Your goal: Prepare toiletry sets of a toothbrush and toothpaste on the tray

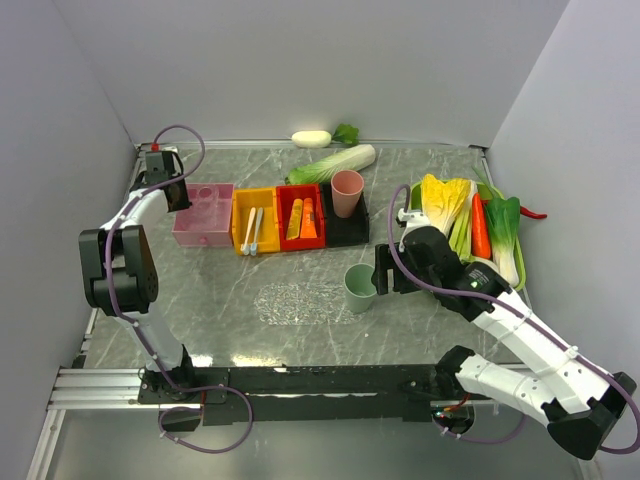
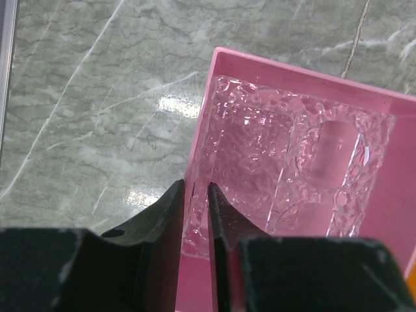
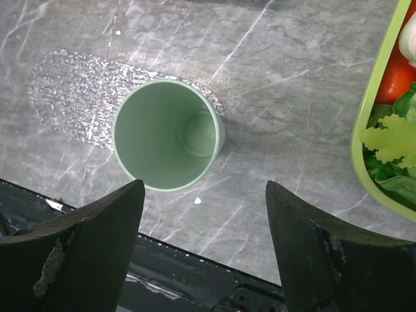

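- Left gripper [image 2: 195, 188]: jaws narrow astride the edge of a clear tray [image 2: 260, 149] in the pink bin [image 2: 292, 68] — whether pinching, we cannot tell.
- Right gripper [image 3: 205, 185]: jaws wide above the green cup [image 3: 166, 133], which stands on the end of a second tray [image 3: 71, 91] on the table.

Grey marble table [image 1: 200, 290], plain white walls [image 1: 300, 60]

One camera sits high at the near edge, looking down on the whole tabletop [image 1: 200, 290]. The left wrist camera peers close into the pink bin [image 2: 292, 73], upper left overhead. The right one looks down near the green cup [image 3: 162, 130], mid-frame overhead.
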You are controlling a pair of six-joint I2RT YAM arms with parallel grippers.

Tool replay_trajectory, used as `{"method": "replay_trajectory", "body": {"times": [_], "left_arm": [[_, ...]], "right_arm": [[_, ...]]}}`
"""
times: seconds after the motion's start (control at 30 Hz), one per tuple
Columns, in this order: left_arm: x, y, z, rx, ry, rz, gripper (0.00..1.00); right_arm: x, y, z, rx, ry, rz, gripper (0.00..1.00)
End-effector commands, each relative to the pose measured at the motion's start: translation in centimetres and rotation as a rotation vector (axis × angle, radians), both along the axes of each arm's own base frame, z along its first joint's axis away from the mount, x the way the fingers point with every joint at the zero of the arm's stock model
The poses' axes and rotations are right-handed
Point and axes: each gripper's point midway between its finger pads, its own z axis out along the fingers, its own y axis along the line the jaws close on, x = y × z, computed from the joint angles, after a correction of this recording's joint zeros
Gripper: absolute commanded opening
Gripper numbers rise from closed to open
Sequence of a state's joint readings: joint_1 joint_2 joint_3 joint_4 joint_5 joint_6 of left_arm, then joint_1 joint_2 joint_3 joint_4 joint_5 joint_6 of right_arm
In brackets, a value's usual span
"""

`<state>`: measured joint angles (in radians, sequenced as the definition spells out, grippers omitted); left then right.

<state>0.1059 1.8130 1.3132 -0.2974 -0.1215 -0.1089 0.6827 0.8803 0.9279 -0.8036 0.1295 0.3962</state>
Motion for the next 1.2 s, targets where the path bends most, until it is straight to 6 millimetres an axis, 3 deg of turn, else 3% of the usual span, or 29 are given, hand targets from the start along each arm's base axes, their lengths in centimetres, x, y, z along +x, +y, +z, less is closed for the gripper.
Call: {"method": "replay_trajectory", "body": {"times": [0.0, 0.33, 0.63, 1.17], "left_arm": [[1.1, -0.4, 2.8, 0.032, -0.071, -0.021, 0.23], [0.8, -0.6, 4.5, 0.067, -0.104, -0.02, 0.16], [0.4, -0.6, 5.7, 0.078, -0.128, -0.013, 0.01], [-2.0, -1.4, 10.2, 0.15, -0.217, -0.059, 0.01]], "right_arm": [[0.4, 0.1, 0.2, 0.014, -0.017, -0.013, 0.82], [0.4, 0.1, 0.1, 0.011, -0.014, -0.013, 0.82], [0.3, 0.0, 0.1, 0.01, -0.01, -0.018, 0.82], [0.0, -0.6, 1.6, 0.01, -0.028, -0.033, 0.82]]}}
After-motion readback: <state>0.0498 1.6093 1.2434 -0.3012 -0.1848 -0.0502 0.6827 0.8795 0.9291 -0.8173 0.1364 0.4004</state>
